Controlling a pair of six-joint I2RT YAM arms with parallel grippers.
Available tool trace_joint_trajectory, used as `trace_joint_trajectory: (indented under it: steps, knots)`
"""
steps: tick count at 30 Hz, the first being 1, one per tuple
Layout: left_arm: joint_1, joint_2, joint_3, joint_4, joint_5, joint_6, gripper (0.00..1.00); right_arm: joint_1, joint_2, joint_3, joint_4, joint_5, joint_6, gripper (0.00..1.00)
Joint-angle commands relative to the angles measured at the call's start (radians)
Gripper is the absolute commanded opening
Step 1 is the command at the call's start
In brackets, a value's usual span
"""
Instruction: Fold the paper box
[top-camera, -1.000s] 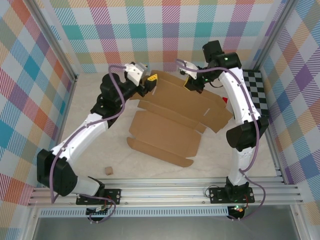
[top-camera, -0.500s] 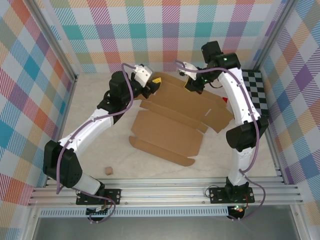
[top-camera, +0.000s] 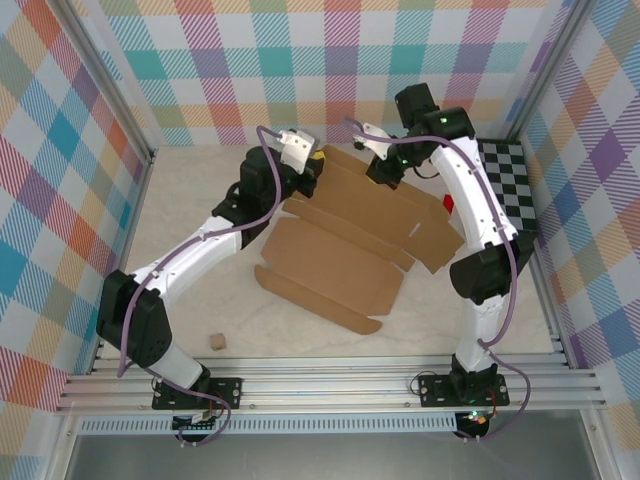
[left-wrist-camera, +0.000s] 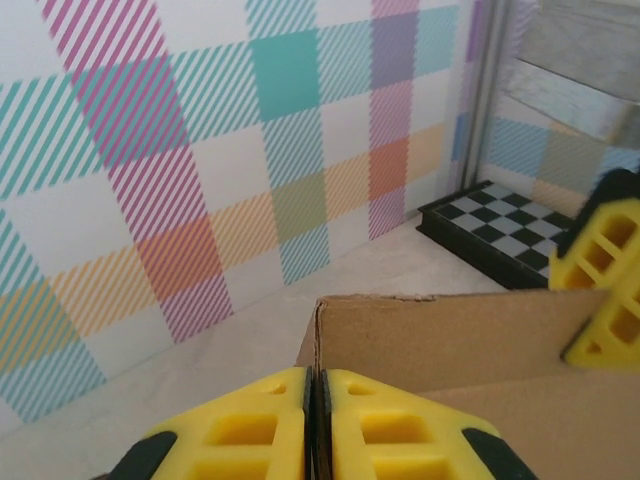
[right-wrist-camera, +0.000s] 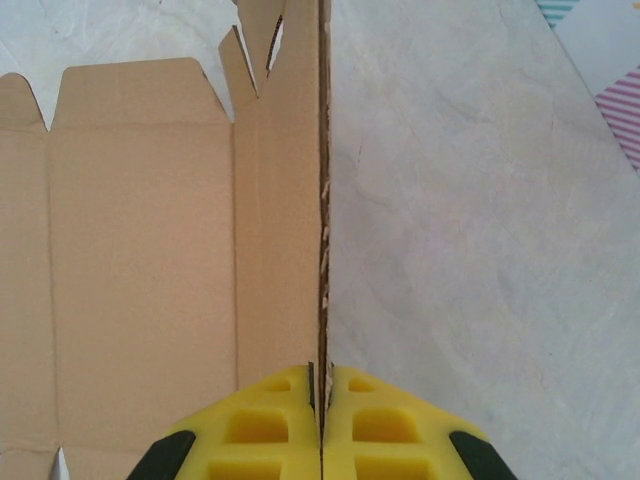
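At the left rear of the table (top-camera: 180, 190), your left gripper (top-camera: 313, 160) has its fingers (left-wrist-camera: 250, 430) slightly apart, and the raised far-left corner of the paper box (top-camera: 340, 255) runs down toward the gap between them. Mid-table the sheet lies mostly flat with its far panel stood up. Judgement: light, stiff across the panels, floppy at the creases and tearable at the slits, so grip the edges near a fold. At right, your right gripper (right-wrist-camera: 320, 375) pinches that panel's thin edge.

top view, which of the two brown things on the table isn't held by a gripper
The tiny tan cube, lying loose by itself; the much larger paper box is pinched by the right gripper.
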Motion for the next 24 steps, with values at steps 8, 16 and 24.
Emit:
trace_joint_trajectory:
  steps: [8,16,24]
  knots:
    - [-0.055,0.085,0.081,-0.065,-0.164,-0.401,0.16,0.079,-0.062,-0.138,0.233,0.095,0.211,0.00]
    - [-0.046,0.089,0.102,-0.127,-0.122,-0.505,0.35,0.077,-0.067,-0.180,0.251,0.102,0.212,0.00]
    - [0.137,-0.086,-0.028,-0.241,0.019,-0.430,0.47,0.044,-0.080,-0.213,0.230,0.092,0.176,0.00]
